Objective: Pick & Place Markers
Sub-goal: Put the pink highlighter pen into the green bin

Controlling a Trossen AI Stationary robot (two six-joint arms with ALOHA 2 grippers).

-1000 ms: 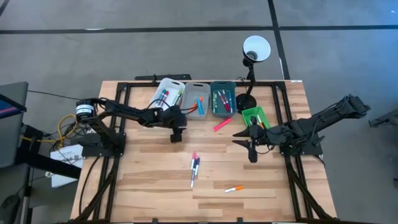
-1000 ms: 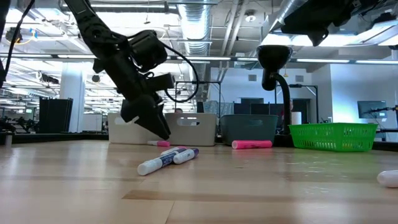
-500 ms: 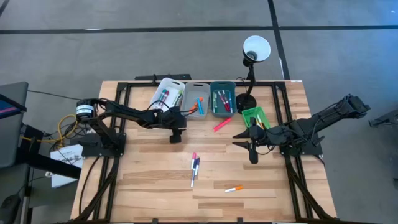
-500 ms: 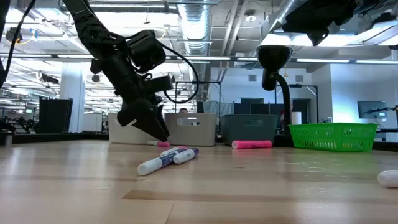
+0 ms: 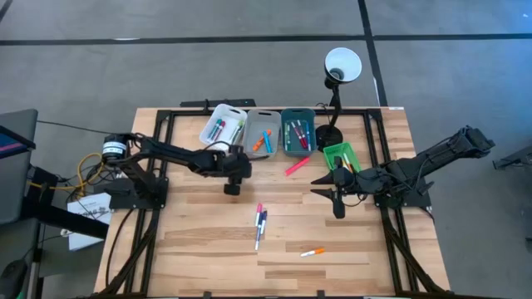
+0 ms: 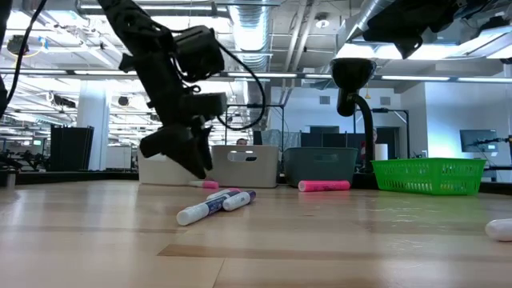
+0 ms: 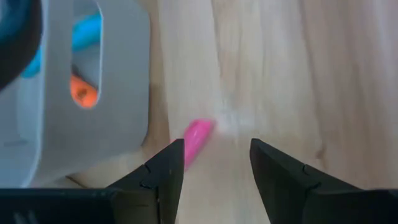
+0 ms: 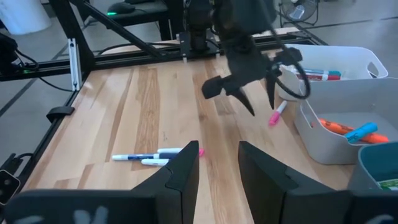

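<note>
My left gripper [image 5: 232, 188] hangs open a little above the table, just in front of the grey bin [image 5: 263, 133]. A small pink marker [image 7: 198, 140] lies flat on the wood close to that bin, ahead of the spread fingers and apart from them; it also shows in the right wrist view [image 8: 276, 116]. A larger pink marker [image 5: 297, 166] lies before the teal bin [image 5: 298, 131]. Three markers [image 5: 260, 224] lie together mid-table, and an orange-and-white one [image 5: 312, 252] lies nearer the front. My right gripper [image 5: 336, 203] waits open at the right, holding nothing.
A white bin [image 5: 223, 124], the grey bin and the teal bin stand in a row at the back with markers inside. A green basket [image 5: 341, 156] sits to their right. A black desk lamp [image 5: 327, 134] stands at the back right. Bare wood lies toward the near edge.
My left gripper has shifted a little toward the table's left and near edges and has rolled about its own line, staying open. The markers lie where they were.
</note>
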